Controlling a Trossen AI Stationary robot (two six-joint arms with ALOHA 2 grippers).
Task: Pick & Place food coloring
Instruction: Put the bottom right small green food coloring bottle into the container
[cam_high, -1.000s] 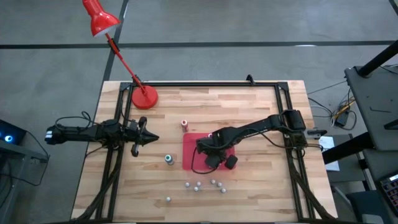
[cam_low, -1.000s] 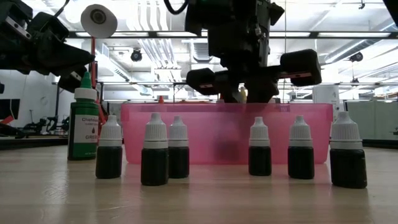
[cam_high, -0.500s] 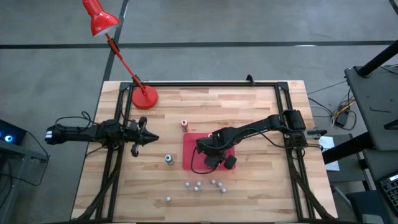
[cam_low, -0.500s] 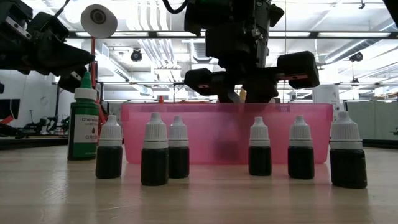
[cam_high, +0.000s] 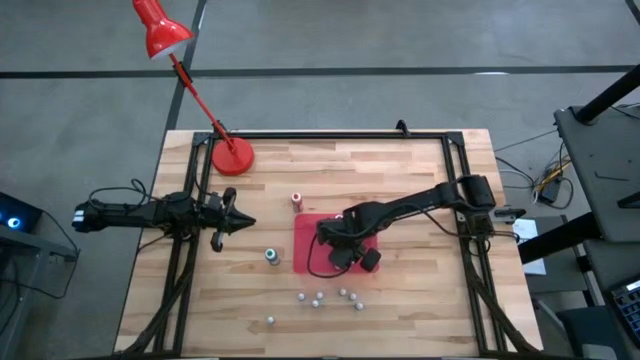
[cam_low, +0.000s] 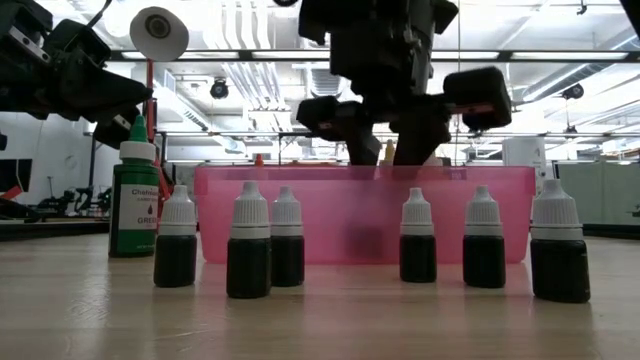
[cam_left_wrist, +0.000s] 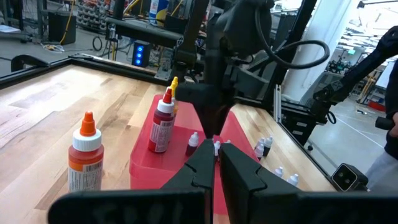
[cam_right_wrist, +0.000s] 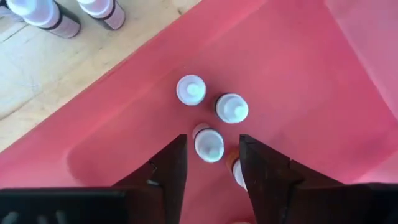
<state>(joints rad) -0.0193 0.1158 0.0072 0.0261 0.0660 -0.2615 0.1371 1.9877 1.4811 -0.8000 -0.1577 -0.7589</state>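
Right gripper over the pink tray, fingers apart above a bottle.

The right gripper (cam_right_wrist: 211, 163) hung over the pink tray (cam_high: 304, 232) with its fingers (cam_right_wrist: 169, 165) parted and gripping nothing; one white-capped bottle (cam_right_wrist: 208, 144) stood between them on the tray floor, with two more bottles just beyond it and an orange one at a finger's edge. Six small dark bottles (cam_low: 250, 254) stood on the table in front of the tray. The left gripper (cam_high: 243, 222), fingers pressed together and empty, waited well apart at the table's left.
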